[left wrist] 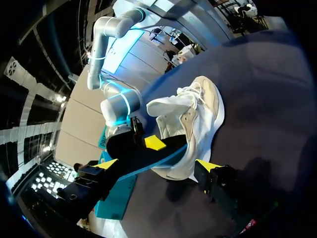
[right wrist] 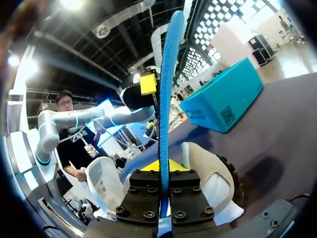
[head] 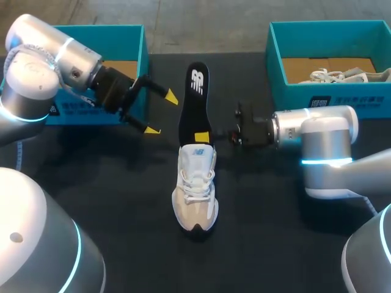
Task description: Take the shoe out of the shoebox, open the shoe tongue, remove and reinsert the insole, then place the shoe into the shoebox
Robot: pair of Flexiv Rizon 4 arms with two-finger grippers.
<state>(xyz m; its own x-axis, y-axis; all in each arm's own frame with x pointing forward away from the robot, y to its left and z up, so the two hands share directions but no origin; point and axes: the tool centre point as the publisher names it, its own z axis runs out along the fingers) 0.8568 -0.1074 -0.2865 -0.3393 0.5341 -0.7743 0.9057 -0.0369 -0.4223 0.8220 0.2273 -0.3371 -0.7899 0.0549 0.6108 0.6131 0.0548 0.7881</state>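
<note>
Lying toe-first toward the robot at the middle of the table, the shoe points its heel opening away. The black insole comes out of that opening and runs straight on from it, so shoe and insole share one long axis, near to far.

Just past the collar, the right gripper comes in from the right, square to that axis. Its fingers are pinched on the insole's near part, which the right wrist view shows edge-on between them. Any push in or pull out will probably have to run along this line, not across it.

A little farther out, the left gripper hangs beside the insole's left edge, spread wide and holding nothing. It is near the insole but not touching it.

Farthest are the two teal boxes. The left shoebox sits behind the left arm. The right shoebox holds another shoe.
</note>
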